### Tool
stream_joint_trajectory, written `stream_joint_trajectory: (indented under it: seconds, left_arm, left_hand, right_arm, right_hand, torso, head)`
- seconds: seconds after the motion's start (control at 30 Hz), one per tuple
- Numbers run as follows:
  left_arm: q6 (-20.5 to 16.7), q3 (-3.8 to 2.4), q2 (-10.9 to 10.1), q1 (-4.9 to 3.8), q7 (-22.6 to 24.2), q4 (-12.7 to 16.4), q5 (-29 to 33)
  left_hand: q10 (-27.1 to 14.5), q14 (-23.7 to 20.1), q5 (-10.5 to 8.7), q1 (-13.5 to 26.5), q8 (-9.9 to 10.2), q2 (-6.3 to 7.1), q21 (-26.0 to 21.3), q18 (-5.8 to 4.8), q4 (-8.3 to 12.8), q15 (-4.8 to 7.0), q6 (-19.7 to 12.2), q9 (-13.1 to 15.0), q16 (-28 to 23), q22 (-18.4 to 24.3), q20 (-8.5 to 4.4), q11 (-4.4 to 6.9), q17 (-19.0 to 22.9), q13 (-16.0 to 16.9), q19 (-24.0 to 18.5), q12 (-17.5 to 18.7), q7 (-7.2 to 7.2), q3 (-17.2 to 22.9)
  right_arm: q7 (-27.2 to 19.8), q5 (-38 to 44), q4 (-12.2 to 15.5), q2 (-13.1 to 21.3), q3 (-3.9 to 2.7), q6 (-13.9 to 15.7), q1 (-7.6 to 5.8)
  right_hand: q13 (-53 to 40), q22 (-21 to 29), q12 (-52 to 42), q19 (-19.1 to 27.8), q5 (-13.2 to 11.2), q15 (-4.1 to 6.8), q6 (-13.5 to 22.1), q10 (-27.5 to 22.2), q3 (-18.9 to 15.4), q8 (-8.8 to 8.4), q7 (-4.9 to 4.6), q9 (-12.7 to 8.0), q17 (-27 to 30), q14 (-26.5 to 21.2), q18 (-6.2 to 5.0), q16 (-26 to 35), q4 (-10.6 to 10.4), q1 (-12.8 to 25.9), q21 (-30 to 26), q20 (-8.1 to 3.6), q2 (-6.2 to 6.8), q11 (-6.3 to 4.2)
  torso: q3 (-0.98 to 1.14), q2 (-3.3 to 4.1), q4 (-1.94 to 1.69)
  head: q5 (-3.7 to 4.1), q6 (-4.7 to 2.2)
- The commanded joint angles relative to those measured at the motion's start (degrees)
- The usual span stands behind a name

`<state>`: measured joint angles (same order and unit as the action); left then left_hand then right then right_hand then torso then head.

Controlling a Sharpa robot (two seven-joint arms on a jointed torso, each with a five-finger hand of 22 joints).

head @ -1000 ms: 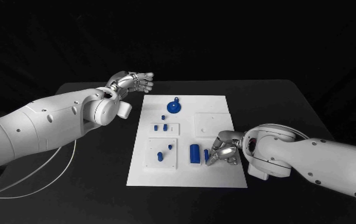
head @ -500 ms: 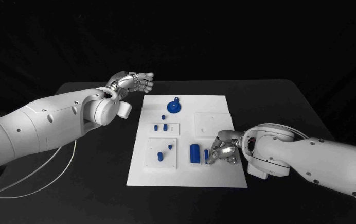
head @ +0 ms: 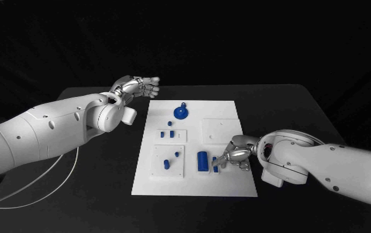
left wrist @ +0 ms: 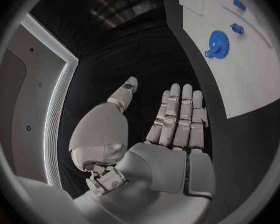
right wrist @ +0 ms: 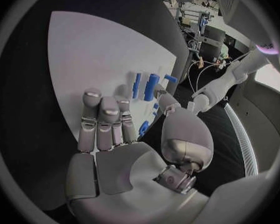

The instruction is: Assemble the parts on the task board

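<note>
Your right robot hand point(head: 234, 156) is hovering in the head view, fingers apart and holding nothing, beside the blue cylinder point(head: 203, 160) lying on the task board point(head: 224, 110); the left robot hand point(head: 138, 87) is waiting open over the surface point(head: 93, 201). Left wrist view: the blue gear point(left wrist: 217, 45) is lying loose. Right wrist view: the cylinder point(right wrist: 151, 86) is lying flat, so most assembly looks undone.
</note>
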<state>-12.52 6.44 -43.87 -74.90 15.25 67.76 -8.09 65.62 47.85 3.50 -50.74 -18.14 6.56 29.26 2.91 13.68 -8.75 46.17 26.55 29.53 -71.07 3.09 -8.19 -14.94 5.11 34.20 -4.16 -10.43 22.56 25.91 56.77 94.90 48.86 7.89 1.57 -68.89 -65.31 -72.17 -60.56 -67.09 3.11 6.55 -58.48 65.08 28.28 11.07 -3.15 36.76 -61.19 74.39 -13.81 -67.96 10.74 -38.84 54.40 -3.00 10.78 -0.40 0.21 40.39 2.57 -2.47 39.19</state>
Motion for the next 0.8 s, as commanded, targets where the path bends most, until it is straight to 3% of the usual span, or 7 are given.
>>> stream_joint_trajectory:
  seconds: [0.03,0.27,0.47,0.6,0.63,0.67,0.8]
  left_arm:
    - [0.53,-0.04,-0.11,-0.05,0.59,0.07,-0.14]
    - [0.27,-0.05,0.07,-0.07,0.91,-0.5,-0.02]
    - [-0.43,-0.05,1.9,-0.06,1.09,-2.32,0.33]
    - [-1.08,-0.06,2.91,-0.06,1.74,-3.5,0.95]
    - [-1.16,-0.07,3.05,-0.06,2.04,-3.69,1.32]
    - [-1.16,-0.08,3.22,-0.06,2.57,-4.01,2.03]
    - [-0.55,-0.09,4.01,-0.06,3.49,-5.32,3.03]
  left_hand:
    - [-0.35,0.03,-0.35,0.1,0.16,-0.31,-0.22,1.14,0.05,-0.19,-0.29,-0.07,-0.22,-0.07,0.09,-0.09,-0.08,-0.07,0.3,-0.05,0.11,-0.16]
    - [-0.34,0.06,-0.34,0.06,0.14,-0.3,-0.24,1.14,0.07,-0.18,-0.28,-0.07,-0.23,-0.08,0.09,-0.09,-0.11,-0.07,0.31,-0.06,0.11,-0.16]
    - [-0.25,0.18,-0.31,-0.18,0.08,-0.53,-0.28,1.16,0.19,-0.14,-0.19,-0.05,-0.22,-0.14,0.06,-0.05,-0.24,-0.06,0.36,-0.1,0.12,-0.05]
    - [-0.18,0.26,-0.29,-0.23,0.04,-0.64,-0.28,1.16,0.22,-0.12,-0.13,-0.04,-0.21,-0.18,0.05,-0.02,-0.31,-0.05,0.42,-0.14,0.13,-0.03]
    - [-0.02,0.41,-0.23,-0.36,-0.06,-0.84,-0.26,1.18,0.26,-0.07,0.03,-0.01,-0.17,-0.23,0.01,0.04,-0.41,-0.01,0.53,-0.22,0.17,0.04]
    - [0.04,0.46,-0.21,-0.42,-0.09,-0.92,-0.26,1.19,0.29,-0.04,0.09,0.0,-0.16,-0.26,-0.01,0.07,-0.46,0.0,0.58,-0.25,0.19,0.06]
    - [0.47,0.67,-0.1,-0.99,-0.46,-1.52,-0.34,1.21,0.6,0.04,0.75,0.11,-0.22,-0.34,-0.09,0.25,-0.71,0.07,0.86,-0.42,0.46,0.32]
  right_arm:
    - [-3.6,-4.08,-1.5,0.41,-0.39,2.33,-0.83]
    - [-15.45,-13.98,-8.8,-1.0,-2.52,5.02,-2.06]
    - [-28.15,-23.67,-20.12,-5.14,-4.15,8.66,-2.23]
    - [-34.37,-30.54,-29.4,-9.28,-4.81,8.74,-2.21]
    - [-35.15,-31.75,-30.67,-9.89,-5.01,8.88,-2.19]
    - [-36.15,-33.03,-32.81,-10.99,-5.53,8.6,-2.17]
    - [-38.97,-37.69,-36.85,-13.05,-6.98,6.17,-1.61]
  right_hand:
    - [-0.15,0.14,0.18,0.56,-0.14,-0.12,4.38,-0.46,-2.69,-0.41,-3.22,-1.07,-0.07,-0.27,-1.19,0.27,1.78,1.25,-0.33,-0.57,-0.29,0.22]
    - [-0.16,0.36,0.15,0.62,-0.17,-0.26,4.6,-0.62,-3.26,-0.51,-3.37,-1.12,-0.12,-0.34,-1.19,0.41,2.56,1.52,-0.62,-0.88,-0.72,0.4]
    - [0.02,0.69,0.56,1.64,-0.09,-0.44,4.61,-1.52,-4.93,-0.5,-3.52,-1.21,0.11,-1.12,-1.19,1.34,4.93,1.88,-1.44,-0.81,-4.59,0.55]
    - [0.2,0.89,0.97,2.31,-0.03,-0.53,4.78,-2.11,-5.24,-0.58,-3.59,-1.27,0.45,-1.71,-1.19,2.08,5.57,1.81,-1.97,-0.64,-5.56,0.7]
    - [1.59,1.84,3.87,5.82,0.6,-1.88,5.52,-5.24,-4.6,-0.94,-3.04,-1.4,2.01,-5.33,-0.57,5.74,5.26,1.24,-4.59,0.2,-6.85,1.64]
    - [3.24,2.91,6.29,8.57,0.69,-1.97,5.77,-6.93,-4.56,-1.0,-4.31,-1.41,3.7,-7.39,0.14,8.89,5.7,0.38,-7.02,1.3,-7.53,1.75]
    - [11.2,7.64,13.92,14.11,1.29,-3.61,6.51,-9.16,-6.72,-1.0,-5.85,-1.55,10.48,-9.91,1.35,19.53,5.9,-2.36,-14.72,4.92,-9.5,3.01]
  torso:
    - [-0.03,-0.07,0.03]
    - [-0.12,-0.33,0.09]
    - [-0.56,-1.16,0.0]
    - [-0.93,-2.07,-0.02]
    - [-0.96,-2.19,-0.04]
    - [-0.96,-2.29,-0.1]
    - [-0.77,-2.72,-0.09]
  head:
    - [0.23,-0.47]
    - [0.68,-2.11]
    - [0.93,-5.3]
    - [1.23,-7.33]
    - [1.21,-7.52]
    - [1.15,-7.85]
    - [0.77,-9.51]
